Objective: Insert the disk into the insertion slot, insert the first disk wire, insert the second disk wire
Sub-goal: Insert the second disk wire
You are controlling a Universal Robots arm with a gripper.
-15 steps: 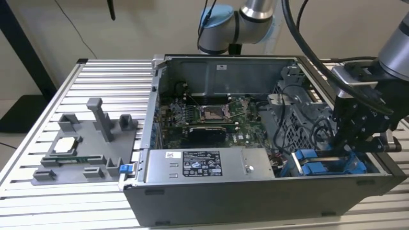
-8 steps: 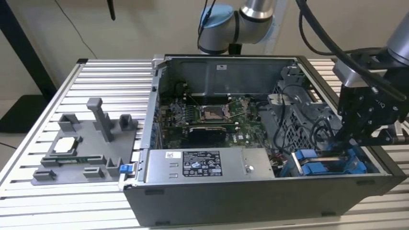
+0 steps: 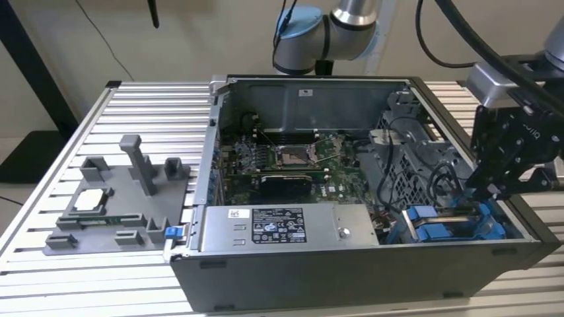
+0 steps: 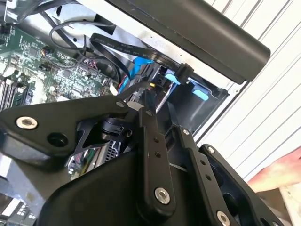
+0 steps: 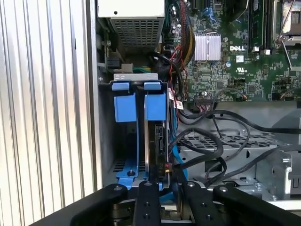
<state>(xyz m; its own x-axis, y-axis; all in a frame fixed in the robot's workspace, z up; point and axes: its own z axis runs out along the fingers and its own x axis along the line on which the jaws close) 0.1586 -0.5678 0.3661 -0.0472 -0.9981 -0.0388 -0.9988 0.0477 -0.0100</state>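
The disk (image 5: 157, 141) stands edge-on inside the insertion slot (image 5: 106, 141), a grey bay with blue tabs (image 5: 154, 106) at the case's corner. In the exterior view the slot (image 3: 450, 228) sits at the right front of the open case. My black gripper (image 3: 492, 193) hangs just above it. In the second wrist view the gripper (image 4: 136, 100) has its fingertips drawn close together on a small plug of a disk wire (image 4: 149, 85). That plug sits at the disk's near end (image 5: 164, 167). Black wires (image 5: 202, 141) loop from there over the cage.
A silver labelled power-supply box (image 3: 282, 228) fills the case front. The motherboard (image 3: 291, 157) with its black socket lies behind it. A grey fixture (image 3: 115, 205) with parts stands on the slatted table at the exterior view's left. A person's hand (image 4: 280, 172) is outside the case.
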